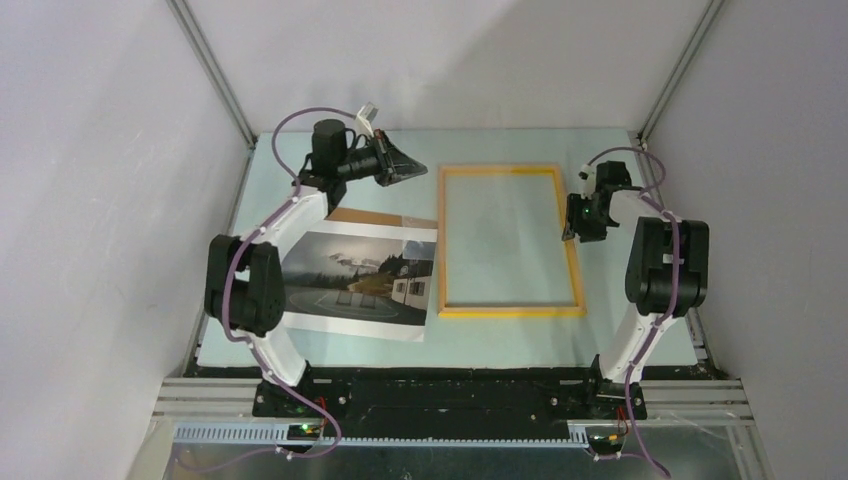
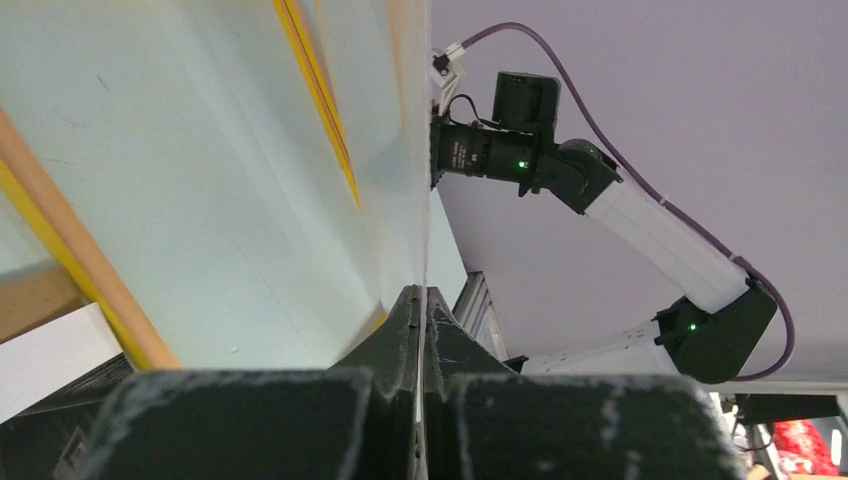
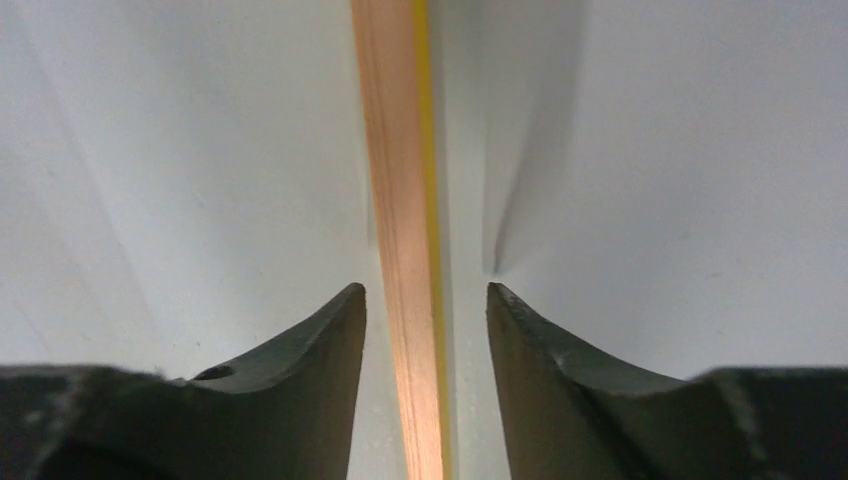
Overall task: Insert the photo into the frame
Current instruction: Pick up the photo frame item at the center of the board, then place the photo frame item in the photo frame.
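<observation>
One edge of the frame [image 3: 400, 150] lies between the parted right end effector [image 3: 426, 292].

Standing here, I can't make out a single word, number, brand or label anywhere. The photo [image 1: 360, 280] shows only its landscape, with no caption I can read. The wooden edge of the frame [image 1: 510, 311] is plain. If the arms carry any marking, it is too small to tell.
</observation>
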### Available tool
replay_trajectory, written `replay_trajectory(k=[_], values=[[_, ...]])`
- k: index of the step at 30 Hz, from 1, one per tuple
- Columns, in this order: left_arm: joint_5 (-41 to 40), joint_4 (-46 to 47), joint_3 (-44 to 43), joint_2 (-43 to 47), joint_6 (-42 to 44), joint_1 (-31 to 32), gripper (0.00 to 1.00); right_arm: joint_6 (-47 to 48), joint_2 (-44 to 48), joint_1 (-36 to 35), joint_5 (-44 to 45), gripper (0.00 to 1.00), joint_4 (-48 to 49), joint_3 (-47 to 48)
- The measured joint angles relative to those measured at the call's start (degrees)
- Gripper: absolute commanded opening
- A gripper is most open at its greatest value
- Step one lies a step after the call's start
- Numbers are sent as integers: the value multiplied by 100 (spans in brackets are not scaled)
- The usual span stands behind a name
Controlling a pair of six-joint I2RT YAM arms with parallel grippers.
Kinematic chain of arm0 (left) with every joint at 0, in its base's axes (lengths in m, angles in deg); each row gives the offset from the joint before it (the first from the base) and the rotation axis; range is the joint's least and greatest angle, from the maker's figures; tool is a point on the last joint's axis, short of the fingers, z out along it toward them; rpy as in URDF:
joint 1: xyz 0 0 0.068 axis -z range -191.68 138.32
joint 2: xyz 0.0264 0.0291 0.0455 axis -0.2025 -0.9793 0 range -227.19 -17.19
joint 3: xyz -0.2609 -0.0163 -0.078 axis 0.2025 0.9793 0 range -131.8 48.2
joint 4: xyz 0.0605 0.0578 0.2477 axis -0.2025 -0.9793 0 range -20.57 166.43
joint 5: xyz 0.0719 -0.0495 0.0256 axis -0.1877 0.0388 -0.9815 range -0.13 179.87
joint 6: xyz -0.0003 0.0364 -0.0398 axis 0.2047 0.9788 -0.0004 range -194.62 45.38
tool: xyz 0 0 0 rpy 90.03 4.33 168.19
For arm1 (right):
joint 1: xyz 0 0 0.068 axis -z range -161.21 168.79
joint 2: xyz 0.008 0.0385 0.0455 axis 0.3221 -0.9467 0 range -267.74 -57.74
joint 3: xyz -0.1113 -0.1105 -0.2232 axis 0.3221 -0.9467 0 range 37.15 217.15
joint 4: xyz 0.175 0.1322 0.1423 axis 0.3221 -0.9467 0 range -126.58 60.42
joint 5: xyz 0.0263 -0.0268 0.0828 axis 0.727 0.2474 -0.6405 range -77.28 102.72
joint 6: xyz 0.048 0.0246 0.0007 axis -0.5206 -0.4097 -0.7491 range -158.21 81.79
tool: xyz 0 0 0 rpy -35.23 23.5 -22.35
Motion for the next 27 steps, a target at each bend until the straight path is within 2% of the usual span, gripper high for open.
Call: replay_trajectory(k=[9,19,27], values=[[-22,1051,17,-798,-942,470,0,-109,514,826,-658,65,-109,-15],[-57,1648,-400,-1814,-1679,929,0,-107,726,1392,-1196,63,-219,-15],[-129,2096,-610,-2251,-2002,1139,0,-63,726,1506,-1425,62,-267,-79]])
